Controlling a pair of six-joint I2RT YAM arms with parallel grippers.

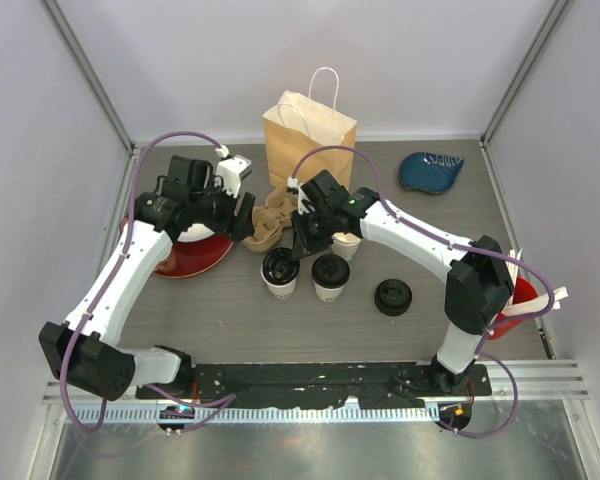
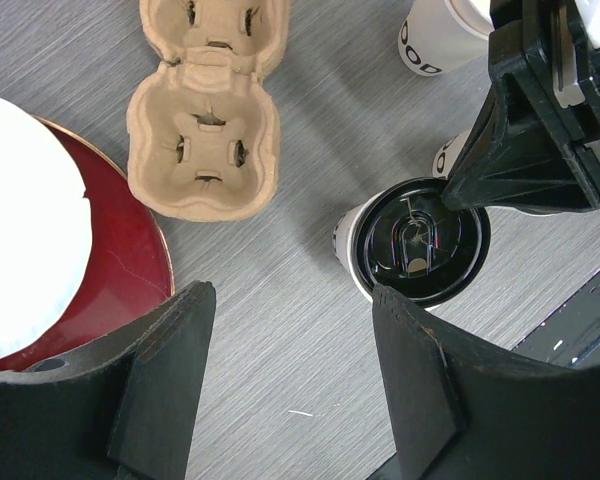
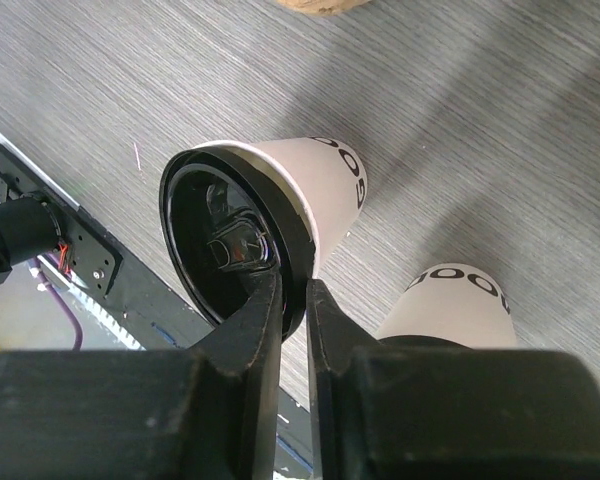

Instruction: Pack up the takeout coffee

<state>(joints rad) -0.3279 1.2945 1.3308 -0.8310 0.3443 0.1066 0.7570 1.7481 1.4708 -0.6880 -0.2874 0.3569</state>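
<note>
— Right pincer (image 3: 292, 290): what has it got?
— It's clenched on the black lid rim of one lidded cup (image 3: 325, 185), on the table (image 3: 130, 60) just beside the second cup (image 3: 450, 300).
— And the left pincer (image 2: 288, 300)?
— Released, hovering over the table, with the cardboard carrier (image 2: 205, 150) nearby.

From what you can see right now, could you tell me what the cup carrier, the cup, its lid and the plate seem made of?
Carrier: moulded paper pulp, matte tan; rough fibrous surface, soft pressed edges.
Cup: matte white paper with printed letters; any coating unclear.
Lid: probably plastic, glossy black; sharp reflections, crisp moulded ridges.
Plate: likely glazed ceramic; deep red gloss, thin golden rim.
</note>
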